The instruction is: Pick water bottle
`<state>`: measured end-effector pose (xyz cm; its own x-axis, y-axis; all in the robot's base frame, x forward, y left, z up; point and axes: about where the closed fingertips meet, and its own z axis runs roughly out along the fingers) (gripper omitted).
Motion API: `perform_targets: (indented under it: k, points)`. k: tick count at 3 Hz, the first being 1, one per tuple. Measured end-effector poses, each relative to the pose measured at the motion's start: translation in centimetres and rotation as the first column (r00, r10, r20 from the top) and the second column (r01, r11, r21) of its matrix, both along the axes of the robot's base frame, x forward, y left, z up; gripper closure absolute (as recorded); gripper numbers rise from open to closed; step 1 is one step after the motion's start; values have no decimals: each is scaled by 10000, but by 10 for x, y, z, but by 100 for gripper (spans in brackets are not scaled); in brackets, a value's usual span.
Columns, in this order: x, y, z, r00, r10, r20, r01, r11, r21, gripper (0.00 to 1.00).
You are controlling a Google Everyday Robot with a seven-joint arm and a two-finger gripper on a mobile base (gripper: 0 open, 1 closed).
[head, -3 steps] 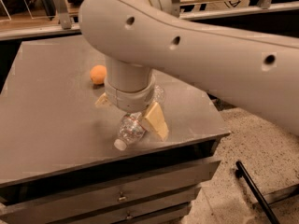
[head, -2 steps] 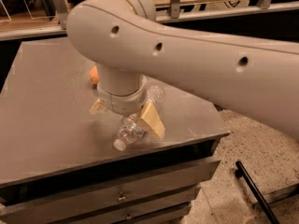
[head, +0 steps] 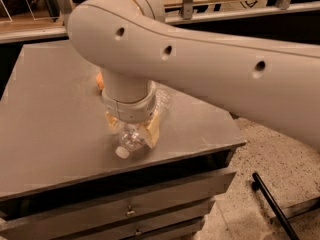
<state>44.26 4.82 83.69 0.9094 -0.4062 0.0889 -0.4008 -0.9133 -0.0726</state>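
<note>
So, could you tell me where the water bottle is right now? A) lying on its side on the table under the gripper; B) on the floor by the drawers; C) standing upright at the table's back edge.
A: the water bottle lies on its side on the grey table, white cap toward the front edge, with the gripper directly over it.

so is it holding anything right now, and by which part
Cannot tell. The gripper sits over the water bottle, just behind its cap, but the bottle lies on the table and a closed grip isn't visible.
</note>
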Motion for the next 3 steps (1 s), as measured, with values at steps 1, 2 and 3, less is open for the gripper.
perform_targets:
  k: [1, 2, 3]
  points:
    - [0, 0, 2, 10000, -3, 58, 3, 10000, 17, 62]
    - [-1, 0, 4, 9999, -6, 114, 6, 10000, 34, 85]
    - [0, -3, 15, 9995, 19, 315, -26, 9998, 216, 100]
